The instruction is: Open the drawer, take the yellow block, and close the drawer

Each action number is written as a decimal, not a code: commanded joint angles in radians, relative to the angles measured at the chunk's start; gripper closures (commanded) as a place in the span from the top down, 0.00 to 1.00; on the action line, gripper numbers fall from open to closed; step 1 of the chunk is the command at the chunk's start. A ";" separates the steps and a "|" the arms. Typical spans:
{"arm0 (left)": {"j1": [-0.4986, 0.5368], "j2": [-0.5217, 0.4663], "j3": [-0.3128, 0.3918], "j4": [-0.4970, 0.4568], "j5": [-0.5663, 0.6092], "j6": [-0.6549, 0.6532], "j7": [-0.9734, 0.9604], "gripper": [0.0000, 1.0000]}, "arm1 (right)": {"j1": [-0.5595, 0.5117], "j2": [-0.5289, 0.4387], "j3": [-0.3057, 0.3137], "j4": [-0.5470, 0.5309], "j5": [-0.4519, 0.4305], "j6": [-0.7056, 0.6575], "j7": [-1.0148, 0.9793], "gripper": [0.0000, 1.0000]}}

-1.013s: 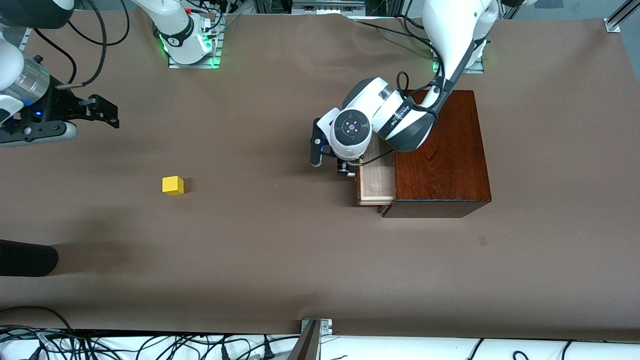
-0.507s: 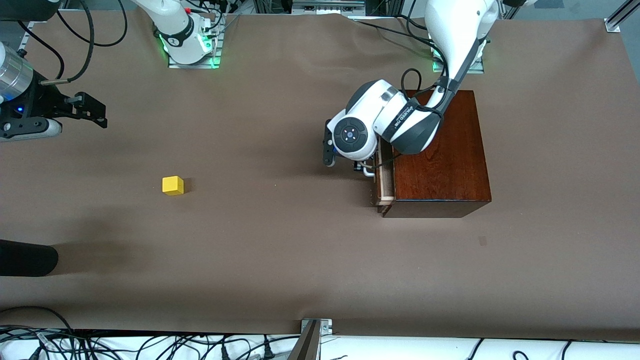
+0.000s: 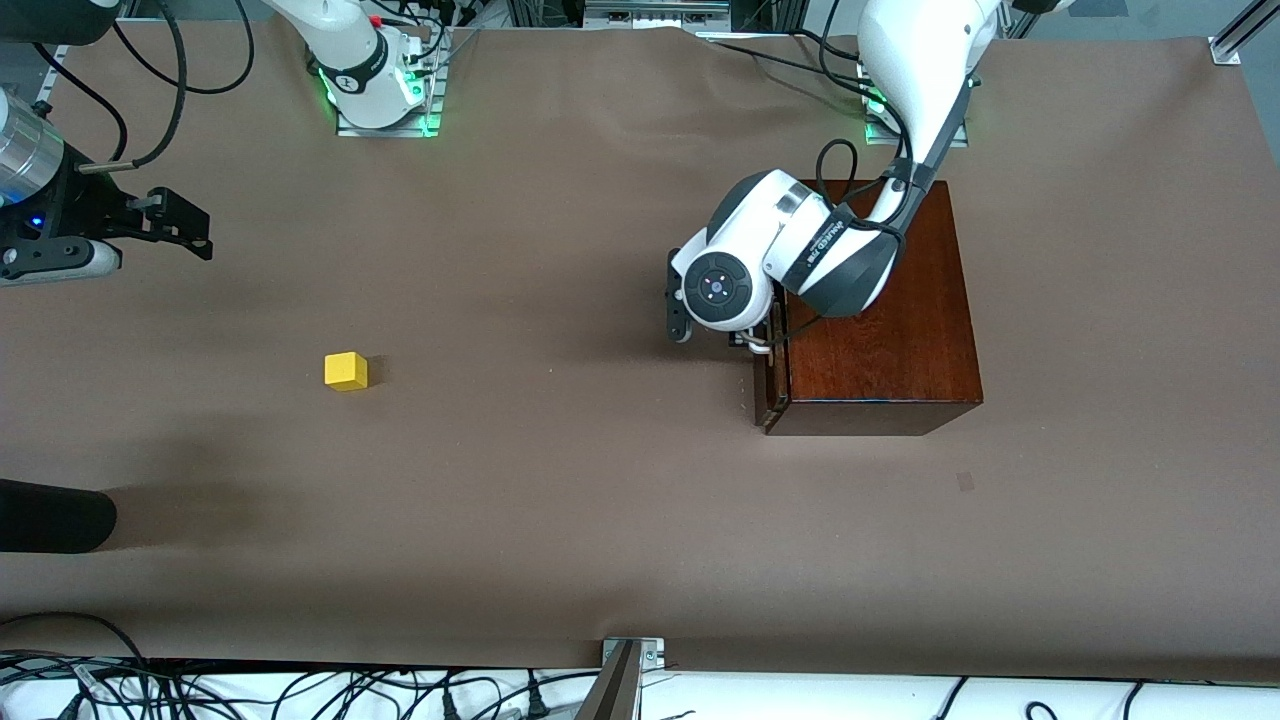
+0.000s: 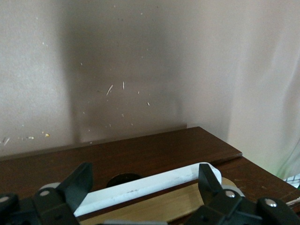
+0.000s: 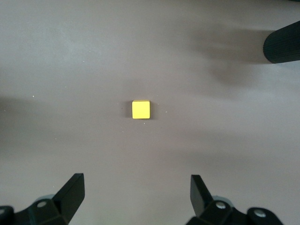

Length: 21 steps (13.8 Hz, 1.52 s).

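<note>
Drawer [image 3: 771, 375] now shut; block [image 3: 346, 371] outside.

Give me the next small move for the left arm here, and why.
Probably ease the open left gripper off the white handle and back away from the drawer. The drawer front looks about flush with the wooden box, and the yellow block sits out on the table, with the open right gripper above it.

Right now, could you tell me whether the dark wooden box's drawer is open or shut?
Nearly shut: the drawer front sits almost flush; a pale sliver shows beside its white handle, between the left gripper's fingers.
</note>
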 commanded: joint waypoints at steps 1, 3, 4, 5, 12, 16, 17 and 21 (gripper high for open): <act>0.005 -0.011 0.013 -0.019 0.033 -0.034 0.002 1.00 | -0.005 0.010 0.006 0.025 0.004 -0.003 0.014 1.00; 0.005 -0.017 0.013 -0.020 0.033 -0.039 0.002 1.00 | -0.003 0.010 0.008 0.025 0.002 0.002 0.014 1.00; 0.005 -0.023 0.013 -0.020 0.033 -0.056 0.001 1.00 | -0.002 0.010 0.009 0.025 0.001 0.002 0.014 1.00; 0.009 -0.024 0.015 -0.022 0.033 -0.062 0.002 1.00 | 0.000 0.010 0.009 0.025 0.002 0.002 0.012 1.00; 0.003 -0.060 -0.017 0.050 -0.056 -0.054 -0.060 1.00 | 0.003 0.010 0.011 0.025 0.002 0.022 0.014 1.00; 0.028 -0.149 0.007 0.138 -0.056 -0.065 -0.175 1.00 | 0.003 0.010 0.012 0.025 0.002 0.023 0.012 1.00; 0.058 -0.157 0.035 0.142 -0.055 -0.065 -0.174 1.00 | 0.003 0.010 0.012 0.025 0.002 0.023 0.012 1.00; 0.129 -0.252 0.156 0.156 0.063 -0.077 -0.174 1.00 | 0.008 0.010 0.014 0.025 0.001 0.036 0.001 1.00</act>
